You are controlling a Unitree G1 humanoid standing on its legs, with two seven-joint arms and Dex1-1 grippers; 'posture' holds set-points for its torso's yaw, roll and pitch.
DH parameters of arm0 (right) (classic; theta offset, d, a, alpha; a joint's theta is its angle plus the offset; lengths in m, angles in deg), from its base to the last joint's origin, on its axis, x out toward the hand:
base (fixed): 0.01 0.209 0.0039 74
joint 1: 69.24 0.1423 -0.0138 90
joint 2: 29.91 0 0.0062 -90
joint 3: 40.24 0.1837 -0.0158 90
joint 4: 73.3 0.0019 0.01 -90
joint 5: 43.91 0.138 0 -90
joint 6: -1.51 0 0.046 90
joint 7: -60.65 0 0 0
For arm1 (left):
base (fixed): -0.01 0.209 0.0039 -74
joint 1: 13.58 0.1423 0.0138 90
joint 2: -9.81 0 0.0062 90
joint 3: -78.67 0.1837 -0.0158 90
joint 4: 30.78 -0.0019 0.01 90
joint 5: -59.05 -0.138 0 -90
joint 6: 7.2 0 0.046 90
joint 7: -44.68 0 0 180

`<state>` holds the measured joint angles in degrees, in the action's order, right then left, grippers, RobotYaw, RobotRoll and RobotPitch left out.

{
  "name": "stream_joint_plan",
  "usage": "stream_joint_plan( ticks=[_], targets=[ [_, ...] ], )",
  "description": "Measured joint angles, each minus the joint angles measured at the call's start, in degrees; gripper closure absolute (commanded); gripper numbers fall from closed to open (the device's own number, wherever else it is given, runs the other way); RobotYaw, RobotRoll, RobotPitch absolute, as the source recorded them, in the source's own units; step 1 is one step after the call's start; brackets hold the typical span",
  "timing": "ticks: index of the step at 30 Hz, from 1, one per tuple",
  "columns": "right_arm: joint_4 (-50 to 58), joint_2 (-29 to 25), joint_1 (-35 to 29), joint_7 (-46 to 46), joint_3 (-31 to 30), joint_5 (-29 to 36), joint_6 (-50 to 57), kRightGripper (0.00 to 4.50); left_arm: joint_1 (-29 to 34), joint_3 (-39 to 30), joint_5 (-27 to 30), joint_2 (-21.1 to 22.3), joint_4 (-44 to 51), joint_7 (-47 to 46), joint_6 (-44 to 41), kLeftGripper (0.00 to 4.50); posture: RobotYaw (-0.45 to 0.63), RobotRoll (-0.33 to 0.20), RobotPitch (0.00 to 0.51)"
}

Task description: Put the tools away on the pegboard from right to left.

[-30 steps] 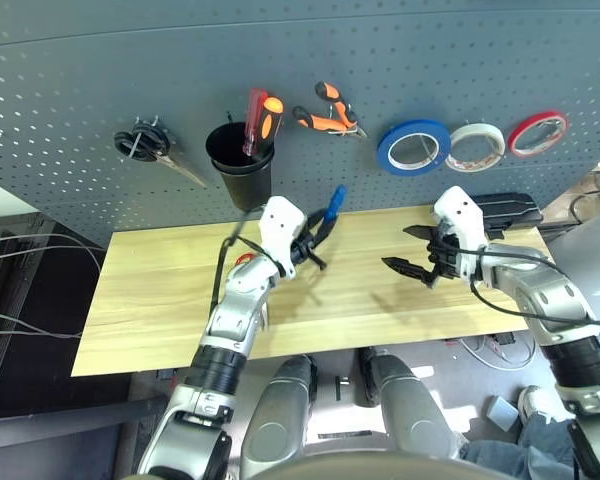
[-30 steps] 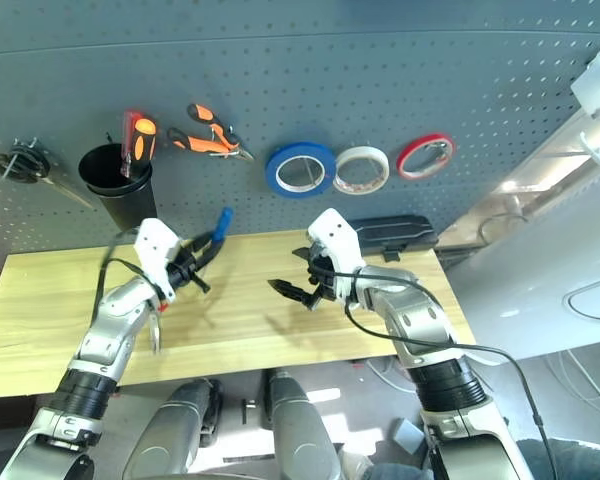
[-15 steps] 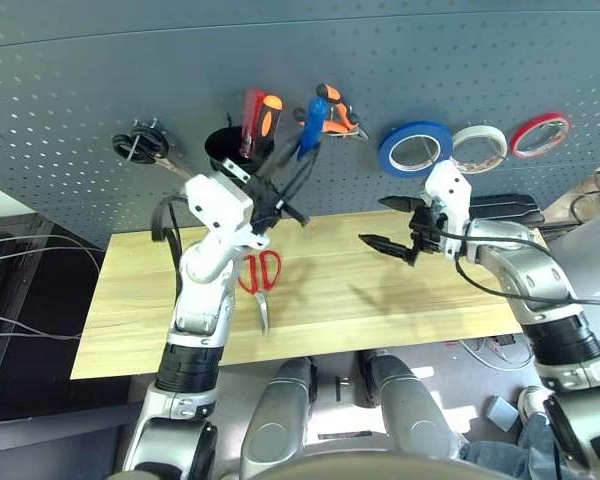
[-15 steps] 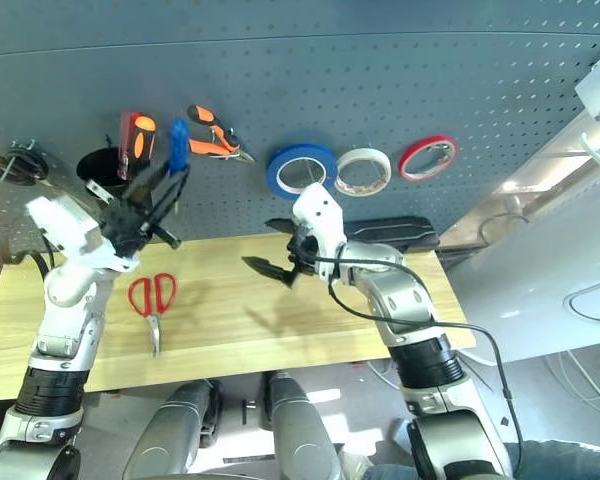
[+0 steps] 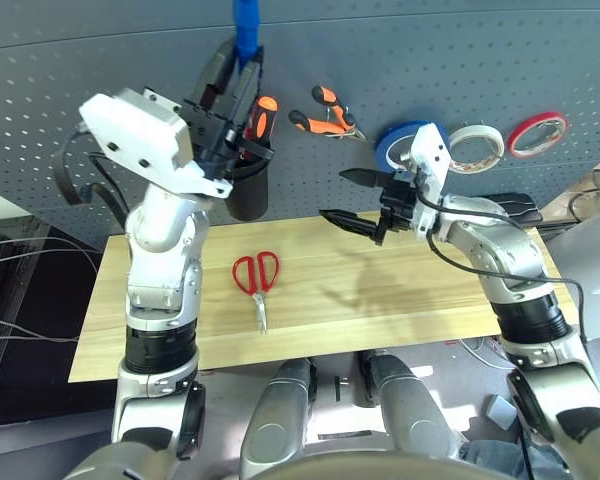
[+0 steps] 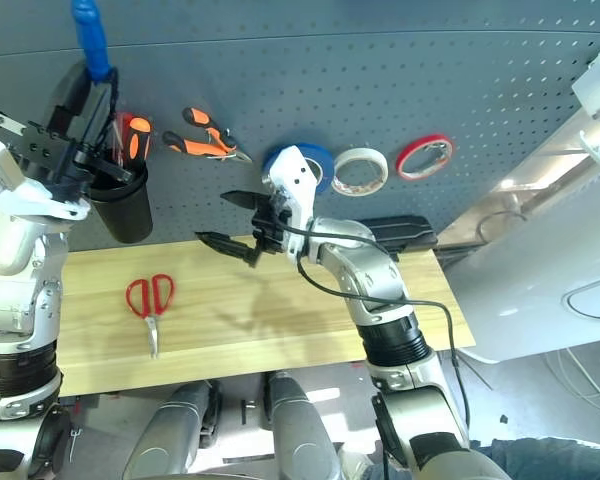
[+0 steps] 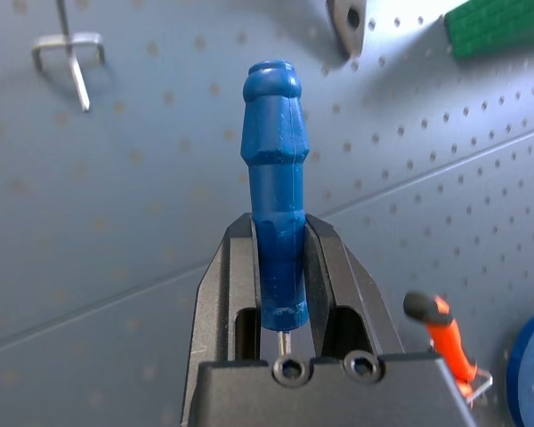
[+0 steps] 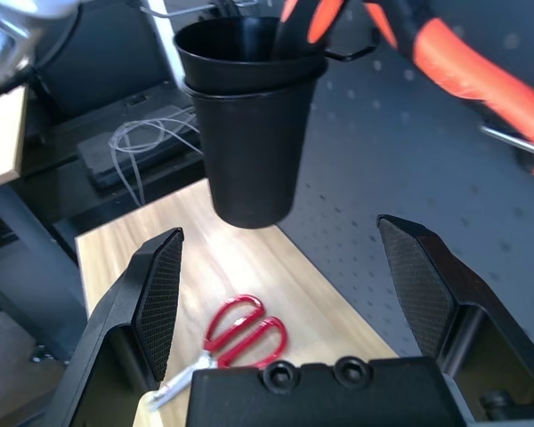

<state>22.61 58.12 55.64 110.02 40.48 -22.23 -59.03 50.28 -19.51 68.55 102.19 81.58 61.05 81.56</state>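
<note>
The slim blue screwdriver (image 7: 278, 187) is in the left gripper (image 7: 280, 227), its jaws closed around the handle, in front of the pegboard (image 5: 430, 60) and at 12 o'clock from the black cup (image 5: 247, 195). If the handle turns inside this grip, the tool may miss its holder and fall. The left jaws may also knock the cup, because they are very near it. The right gripper (image 8: 283, 229) has wide, unfilled jaws; moving carelessly, it could push the blue tape (image 5: 384, 150), which it partly covers. Most of the screwdriver's shaft is hidden, and a green thing (image 7: 503, 27) is cut off. The red scissors (image 5: 260, 300) lie on the bench (image 5: 380, 300), at 6 o'clock from the cup.
</note>
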Motion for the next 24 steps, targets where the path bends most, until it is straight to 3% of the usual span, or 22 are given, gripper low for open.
stream_joint_plan(
  ticks=[9, 10, 16, 20, 24],
  targets=[
    [0.00, -0.02, 0.00, -0.22, -0.01, 0.32, 0.36, 0.00, 3.34, -0.05, 0.81, 0.13, 0.34, -1.78, -8.61, 3.91, 0.00, 0.000, 0.204],
    [0.00, -0.06, 0.00, -0.25, -0.01, 0.32, 0.36, 0.00, 3.52, -0.04, 0.72, 0.34, 0.20, -1.88, -8.97, 3.16, 0.00, 0.000, 0.204],
    [0.00, -0.92, -0.10, -0.22, -0.03, 0.21, 0.28, 0.00, 3.58, 1.04, -0.27, 1.44, 0.60, -0.35, -6.76, 1.37, 0.00, 0.000, 0.206],
    [-0.78, -4.23, -2.66, 0.96, -0.30, -1.07, -1.37, 0.00, 3.58, 6.69, -0.80, 4.45, 3.42, 6.02, -1.74, 0.07, 0.00, 0.000, 0.206],
    [-4.55, -7.70, -6.05, 2.02, -0.90, -3.89, -3.11, 0.00, 3.67, 11.40, -1.33, 7.14, 2.62, 11.78, -0.68, 0.03, -0.01, 0.000, 0.208]
  ],
)
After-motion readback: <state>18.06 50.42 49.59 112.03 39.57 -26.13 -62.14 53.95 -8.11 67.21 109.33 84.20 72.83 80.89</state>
